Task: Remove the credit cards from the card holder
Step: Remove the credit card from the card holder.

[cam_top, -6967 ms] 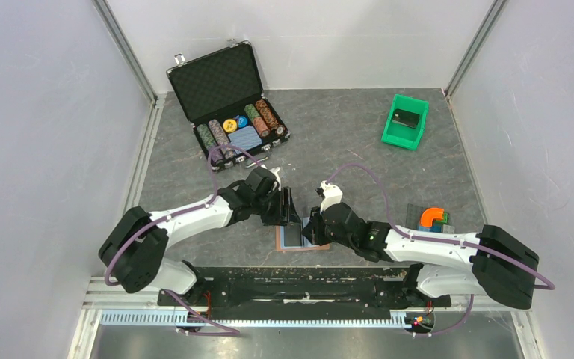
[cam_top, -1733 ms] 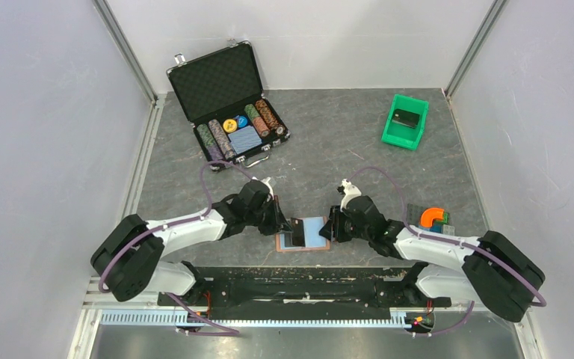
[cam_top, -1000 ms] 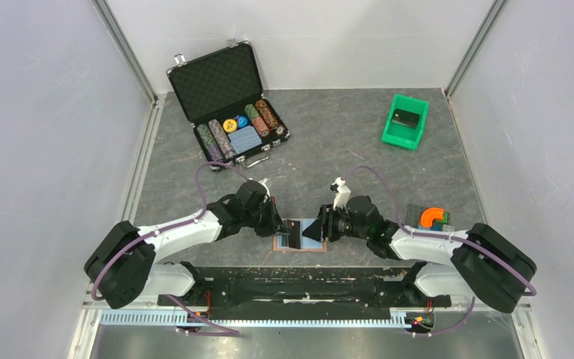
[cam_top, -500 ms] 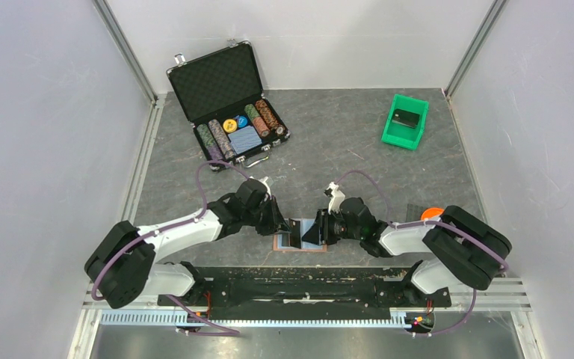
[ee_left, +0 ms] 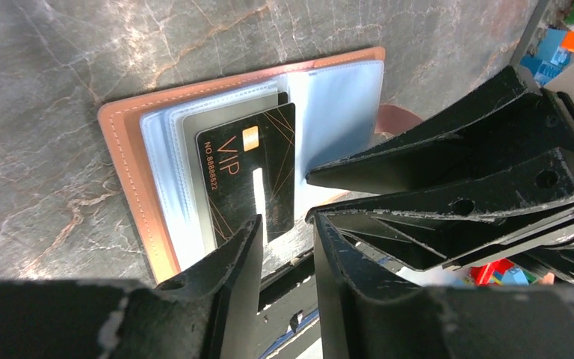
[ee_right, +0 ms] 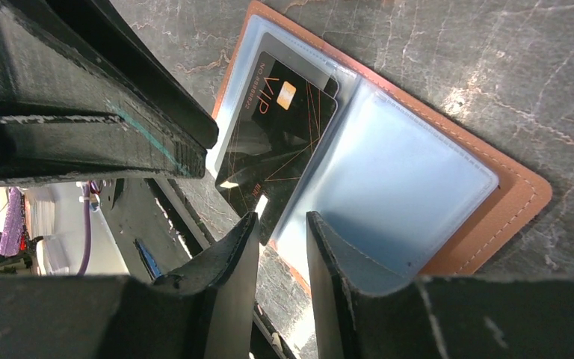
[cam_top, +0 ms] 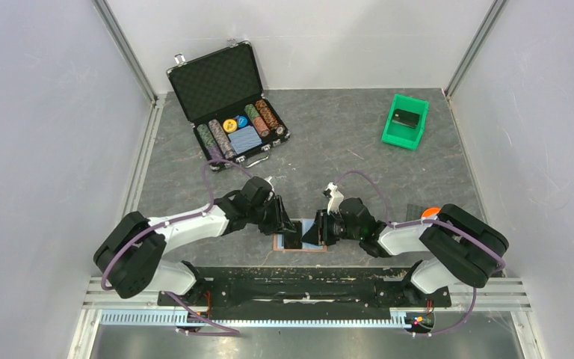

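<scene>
Extraction step: credit card (ee_left: 254, 179) partly out of card holder (ee_left: 119, 149); left gripper (ee_left: 288, 218), right gripper (ee_right: 281, 217) narrowly parted, empty. Next: pinch protruding edge, pull clear.

Work cell seen from above. A grey, marble-veined tabletop (cam_top: 359, 149) forms its floor. Plain pale walls enclose it on three sides: back wall (cam_top: 306, 37), left wall (cam_top: 37, 149) and right wall (cam_top: 545, 149). Slanting metal posts (cam_top: 123, 48) mark the two rear corners. A black mounting plate (cam_top: 299, 280) and a pale toothed strip (cam_top: 269, 320) lie along the near edge. Lighting is even and soft; shadows are faint.
</scene>
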